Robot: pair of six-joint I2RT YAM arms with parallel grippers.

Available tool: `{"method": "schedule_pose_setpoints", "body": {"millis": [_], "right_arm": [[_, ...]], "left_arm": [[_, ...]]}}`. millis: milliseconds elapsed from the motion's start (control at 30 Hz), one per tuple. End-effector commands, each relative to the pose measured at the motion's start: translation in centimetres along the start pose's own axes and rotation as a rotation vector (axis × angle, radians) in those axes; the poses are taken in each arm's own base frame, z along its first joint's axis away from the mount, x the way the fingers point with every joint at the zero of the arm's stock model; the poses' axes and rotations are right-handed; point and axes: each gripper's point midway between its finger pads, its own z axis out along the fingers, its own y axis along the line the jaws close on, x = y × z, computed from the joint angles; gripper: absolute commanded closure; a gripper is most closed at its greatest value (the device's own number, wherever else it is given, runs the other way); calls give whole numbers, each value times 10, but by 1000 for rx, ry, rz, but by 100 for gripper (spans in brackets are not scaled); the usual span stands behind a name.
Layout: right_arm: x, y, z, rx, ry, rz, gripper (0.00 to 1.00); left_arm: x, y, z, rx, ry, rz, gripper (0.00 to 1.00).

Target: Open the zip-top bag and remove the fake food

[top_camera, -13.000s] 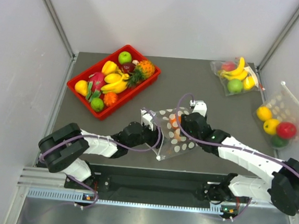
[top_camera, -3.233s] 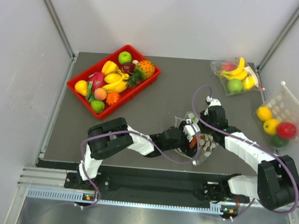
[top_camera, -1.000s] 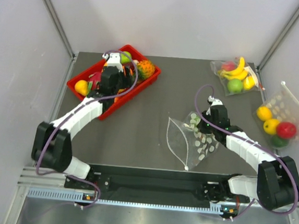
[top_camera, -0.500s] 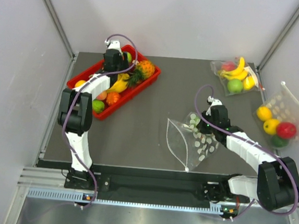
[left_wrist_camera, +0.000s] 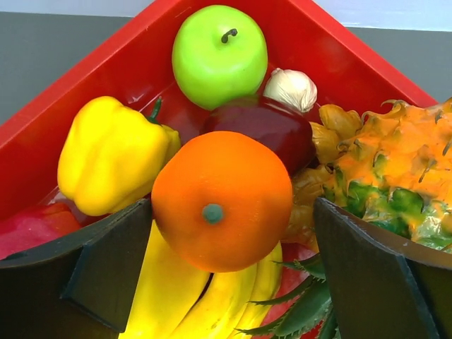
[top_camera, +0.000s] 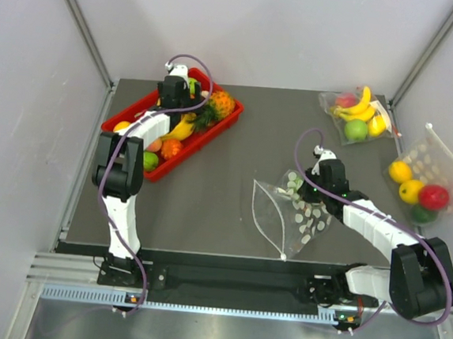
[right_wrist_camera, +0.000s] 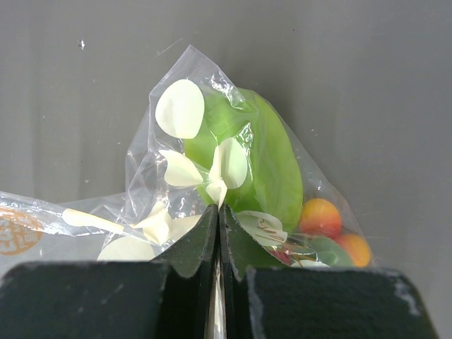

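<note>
nearest the arms, the zip-top bag [top_camera: 274, 217] lies limp on the table [top_camera: 209, 192], right of the middle. the right pincer [right_wrist_camera: 217, 212] is clenched on a fold of the bag's film at its far end, and a green fruit [right_wrist_camera: 272, 166] sits inside the bag just past the fingertips. some small orange-red bits [right_wrist_camera: 321, 215] show beside it, can't tell what they are. further back on the left, the left pincer [left_wrist_camera: 232, 233] hangs over the red bin [left_wrist_camera: 99, 67], fingers spread wide, gripping nothing. the orange fruit [left_wrist_camera: 221, 201] rests between them on the bananas [left_wrist_camera: 205, 300], with a yellow pepper [left_wrist_camera: 113, 155], green apple [left_wrist_camera: 219, 55] and pineapple [left_wrist_camera: 392, 169] around it.
</note>
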Motion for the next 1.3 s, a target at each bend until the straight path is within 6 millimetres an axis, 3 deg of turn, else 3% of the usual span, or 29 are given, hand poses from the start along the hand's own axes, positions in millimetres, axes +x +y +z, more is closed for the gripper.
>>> {"method": "schedule_pose_setpoints", "body": {"millis": [0,167,333,433,467,533,567,633,667,733,767,800,867,967,1067,1267], "right_arm": [[-11,-1,-1,-4,-23,-7,100],[-12,1,-1,-9,-23,-5,100],[-16,3,-3,-12,-23,-11,100],[-21,3,-3,-11,-30,-15,100],[-22,4,-3,-12,-31,-16,100],[-21,3,-2,-6,-24,-19,100],[-23,3,-2,-7,-28,-19,100],[-27,5,-4,-10,-37,-18,100],[-29,6,-4,-11,-40,-17,100],[-35,8,-6,-16,-49,-17,100],[-38,9,-7,-17,-52,-15,100],[-40,11,-8,-24,-56,-14,100],[-49,15,-10,-32,-71,-12,100],[-58,19,-12,-40,-86,-8,100],[-62,22,-13,-50,-91,0,100],[-61,27,-15,-80,-95,19,100]], "left_arm": [[-44,3,-20,-12,-88,22,1],[-62,8,-47,-27,-152,9,1],[-82,12,-87,-41,-205,-4,1],[-87,-3,-112,-5,-231,1,1],[-75,-9,-117,6,-218,11,1],[-86,-27,-144,15,-291,59,1],[-65,-59,-156,70,-276,118,1],[-64,-87,-185,106,-329,176,1],[-52,-117,-202,176,-330,188,1],[-33,-141,-228,302,-327,147,1],[-19,-168,-248,424,-318,147,1],[-4,-173,-265,494,-313,148,1],[12,-204,-302,672,-331,132,2],[54,-228,-351,899,-308,146,3],[71,-242,-382,1014,-309,181,4],[117,-256,-392,1123,-242,285,5]]}}
